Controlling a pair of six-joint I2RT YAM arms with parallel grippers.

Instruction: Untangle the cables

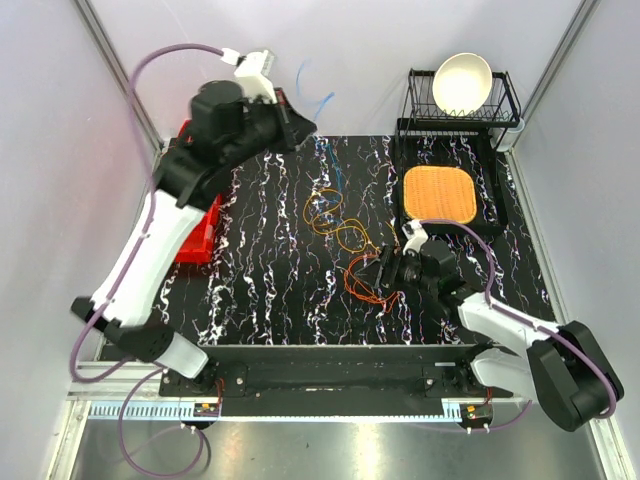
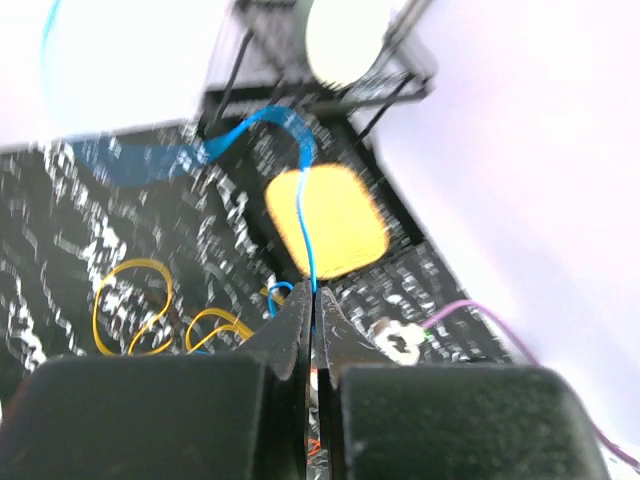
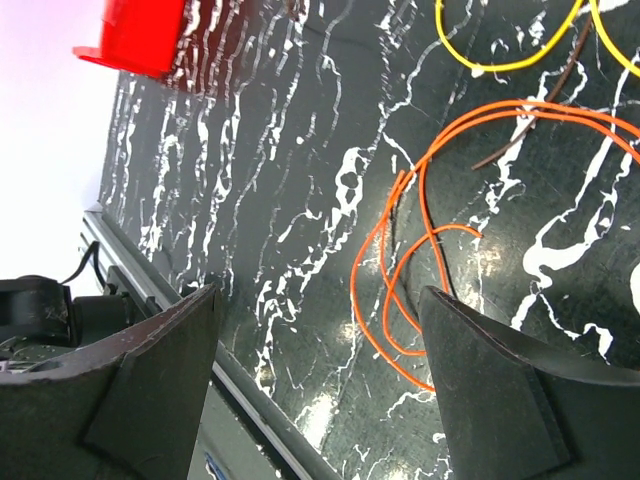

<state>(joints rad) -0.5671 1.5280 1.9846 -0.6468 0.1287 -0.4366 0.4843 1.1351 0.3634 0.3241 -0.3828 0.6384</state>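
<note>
Left gripper (image 2: 313,312) is pinched fully shut on a blue cable (image 2: 305,215). The cable runs up out of the fingertips and arcs off to the left, lifted clear of the black marbled surface (image 1: 260,270) near its far edge. Right gripper (image 3: 320,300) is spread wide with nothing in it, hovering low over the orange cable loops (image 3: 425,215) lying flat on the marble. Just past those are the yellow loops (image 3: 508,69), bunched up around mid-table. Further out there's a red bin (image 1: 198,238) on the left, then an orange pad (image 1: 438,193) and a dish rack (image 1: 505,105) holding a white bowl (image 1: 461,82) at the far right.
</note>
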